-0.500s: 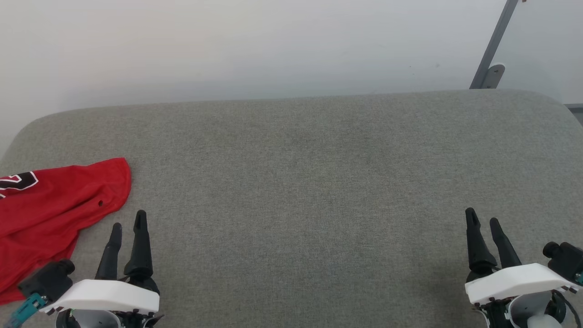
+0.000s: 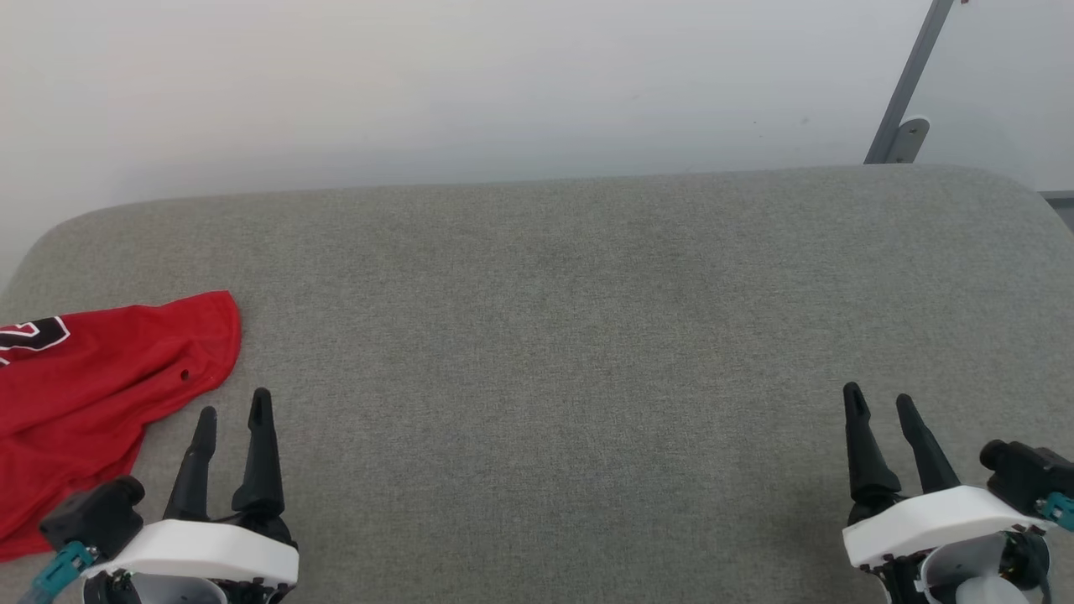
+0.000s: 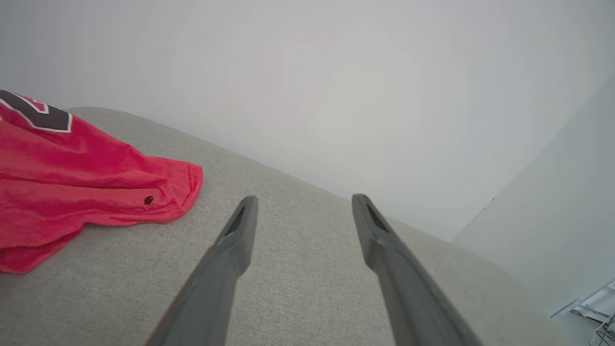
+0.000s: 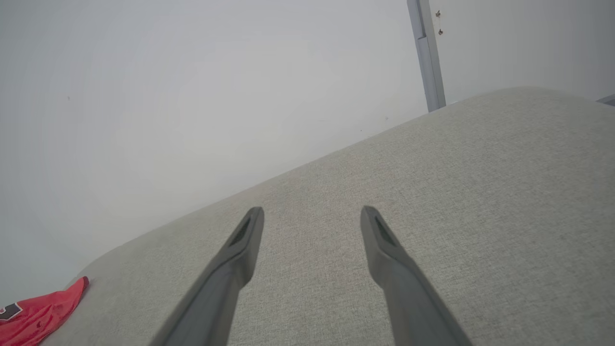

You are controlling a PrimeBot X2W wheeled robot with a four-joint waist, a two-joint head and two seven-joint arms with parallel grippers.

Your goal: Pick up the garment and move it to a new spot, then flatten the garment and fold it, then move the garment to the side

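Red cloth of the garment (image 2: 92, 377) is lying crumpled at the left edge of the grey upholstered surface (image 2: 545, 277) (part of a black-and-white number is showing). The left gripper (image 2: 234, 402) is holding its fingers spread and empty just beside it. The right gripper (image 2: 878, 393) is doing likewise near the right edge, well apart from the cloth.

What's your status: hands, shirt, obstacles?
Left hand, right hand open, empty. Shirt crumpled, left edge of cushion, untouched. Nothing between it and left hand.
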